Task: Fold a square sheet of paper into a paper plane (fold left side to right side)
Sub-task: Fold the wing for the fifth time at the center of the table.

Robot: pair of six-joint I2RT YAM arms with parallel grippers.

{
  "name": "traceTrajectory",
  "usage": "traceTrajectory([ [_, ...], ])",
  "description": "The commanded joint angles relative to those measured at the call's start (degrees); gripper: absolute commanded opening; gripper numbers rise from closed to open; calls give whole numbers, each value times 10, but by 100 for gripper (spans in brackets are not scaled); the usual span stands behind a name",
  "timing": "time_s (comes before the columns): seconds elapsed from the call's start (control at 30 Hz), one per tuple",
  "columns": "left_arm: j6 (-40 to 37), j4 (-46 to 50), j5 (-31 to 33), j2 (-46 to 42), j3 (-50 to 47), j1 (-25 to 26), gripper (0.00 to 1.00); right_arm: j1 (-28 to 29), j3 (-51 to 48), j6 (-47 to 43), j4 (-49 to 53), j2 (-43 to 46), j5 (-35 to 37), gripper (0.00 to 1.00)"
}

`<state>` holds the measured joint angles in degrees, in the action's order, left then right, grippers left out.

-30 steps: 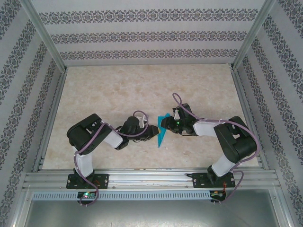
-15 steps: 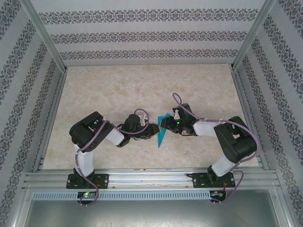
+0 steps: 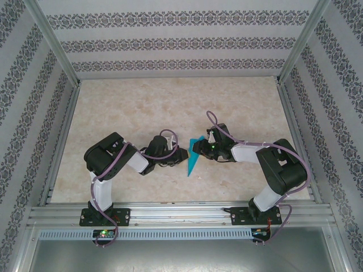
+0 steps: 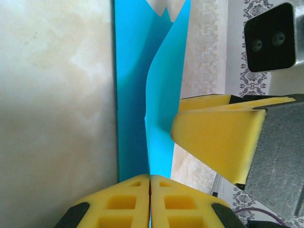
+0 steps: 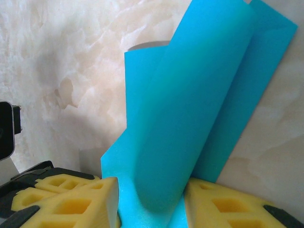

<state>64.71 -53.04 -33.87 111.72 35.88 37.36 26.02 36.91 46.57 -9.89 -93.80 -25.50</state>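
The square sheet of paper [image 3: 193, 160] is teal-blue and folded into a narrow pointed strip at the middle of the marble table. In the left wrist view one flap of the paper [image 4: 164, 95] stands up from the flat part. Its lower edge runs into the seam of my left gripper [image 4: 150, 183], which is shut on it. My left gripper [image 3: 182, 154] meets the paper from the left. My right gripper [image 3: 195, 148] comes from the right and stands open. Its fingers [image 5: 76, 204] sit either side of a curled flap of the paper [image 5: 190, 104].
Patterned walls and aluminium posts enclose the table [image 3: 142, 107] on three sides. A metal rail [image 3: 181, 212] with both arm bases runs along the near edge. One yellow finger of the right gripper [image 4: 218, 137] rests against the paper's edge close to my left fingers.
My left gripper has slid right to the paper and closed on its raised flap. The right arm and the paper have kept their places.
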Motion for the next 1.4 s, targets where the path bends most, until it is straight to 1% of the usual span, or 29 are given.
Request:
traceTrajectory([
  [0.0, -26, 23, 3, 10, 10, -8, 9, 8, -3, -11, 21, -37, 19, 43],
  [0.43, -35, 45, -19, 33, 32, -6, 7, 9, 6, -17, 33, -36, 19, 43],
  [0.57, -36, 65, -9, 31, 31, -6, 5, 9, 8, -18, 39, -32, 20, 43],
  [0.83, -33, 77, 9, 15, 11, -6, 3, 8, 12, -24, 51, -27, 24, 43],
  [1.13, -41, 97, 13, -4, -2, -6, 3, 8, 12, -25, 55, -28, 23, 43],
  [1.37, -42, 99, 6, 13, 13, -3, 3, 8, 15, -26, 52, -25, 17, 43],
])
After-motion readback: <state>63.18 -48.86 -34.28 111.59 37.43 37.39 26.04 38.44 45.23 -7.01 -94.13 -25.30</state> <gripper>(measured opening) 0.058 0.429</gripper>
